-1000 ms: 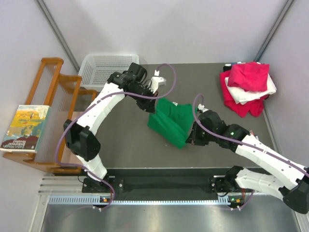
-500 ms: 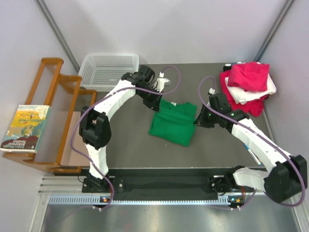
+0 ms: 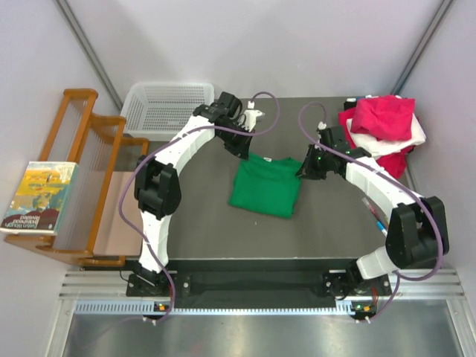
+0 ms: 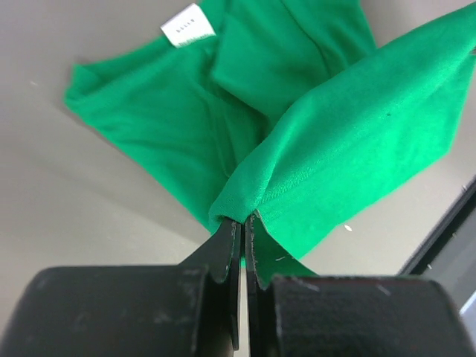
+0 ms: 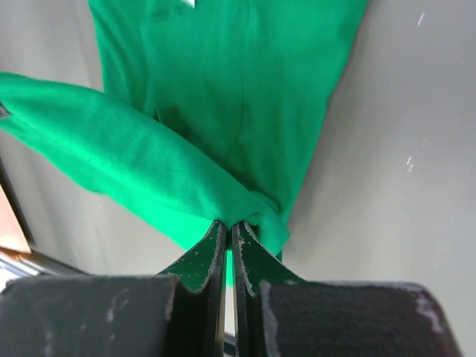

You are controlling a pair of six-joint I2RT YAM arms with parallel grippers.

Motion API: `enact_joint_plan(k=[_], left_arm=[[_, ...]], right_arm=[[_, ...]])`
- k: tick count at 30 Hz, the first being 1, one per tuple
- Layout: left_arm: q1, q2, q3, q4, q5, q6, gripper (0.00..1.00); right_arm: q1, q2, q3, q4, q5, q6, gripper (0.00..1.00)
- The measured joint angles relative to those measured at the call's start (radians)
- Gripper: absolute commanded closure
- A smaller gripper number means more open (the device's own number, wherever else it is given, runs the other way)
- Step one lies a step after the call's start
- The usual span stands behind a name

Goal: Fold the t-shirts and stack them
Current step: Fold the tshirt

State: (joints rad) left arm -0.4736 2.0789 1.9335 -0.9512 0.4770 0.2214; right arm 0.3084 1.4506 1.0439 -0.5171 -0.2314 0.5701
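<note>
Dark table [image 3: 193, 216], pale walls on three sides. Wooden rack [image 3: 89, 149] on the left with a book [image 3: 41, 197] on it. White basket [image 3: 167, 104] at the far-left corner. Pile [image 3: 383, 134] of pink, white and red tees at the far-right corner.

Green tee [image 3: 264, 190] lies mid-table, between the two arms. A second ago it was a slanted, bunched shape, and my right arm held its near edge up off the table. Both arms have since swept that edge away from me, over the rest of the cloth. It now reads from above as a near-square packet. I judge the half-fold is nearly laid. What is left is letting go, then moving it to the pile.

Both arms reach far out, elbows bowed outward, wrists turned in toward each other at the tee's far corners.

Left claw [image 3: 244, 149] is pinched tight on a doubled green edge, the cloth lifted off the table. Right claw [image 3: 305, 169] is the same: jaws closed on a rolled green fold.

White label [image 4: 188, 22] shows on the layer underneath, in the left wrist view.
</note>
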Motion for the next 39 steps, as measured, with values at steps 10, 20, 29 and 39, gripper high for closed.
enact_joint_plan(k=[10,20,29,39], left_arm=[[0.026,0.185,0.132,0.009,-0.024,-0.013,1.0],[0.047,0.338,0.285,0.0,-0.038,-0.015,1.0],[0.067,0.346,0.306,0.027,-0.052,-0.031,1.0],[0.085,0.346,0.249,0.073,-0.084,-0.042,0.22]], right_arm=[[-0.088,0.161,0.084,0.067,-0.071,-0.013,1.0],[-0.113,0.339,0.128,0.124,-0.1,-0.013,1.0],[-0.13,0.41,0.222,0.135,-0.105,-0.014,1.0],[-0.166,0.512,0.303,0.131,-0.113,-0.038,0.22]])
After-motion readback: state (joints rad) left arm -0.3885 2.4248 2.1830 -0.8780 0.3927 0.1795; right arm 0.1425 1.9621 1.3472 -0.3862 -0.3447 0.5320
